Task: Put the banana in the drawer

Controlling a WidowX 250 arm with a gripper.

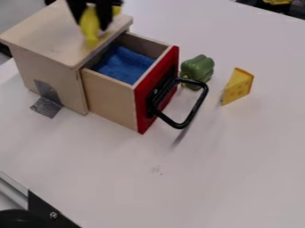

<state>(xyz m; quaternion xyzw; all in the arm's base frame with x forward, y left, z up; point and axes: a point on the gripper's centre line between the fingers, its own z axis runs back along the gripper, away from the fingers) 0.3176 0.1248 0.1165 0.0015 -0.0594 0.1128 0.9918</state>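
Observation:
At the top left, the black gripper hangs over the wooden cabinet's top, shut on a yellow banana. The banana's lower end points down near the edge of the cabinet top. The drawer is pulled out toward the right, with a red front and a black handle. A blue cloth lies inside it. The gripper and banana are to the left of and above the drawer's opening.
The wooden cabinet stands at the upper left, with grey tape at its base. Right of the drawer are a green pepper and a yellow cheese wedge. A black and metal fixture is at the lower left corner.

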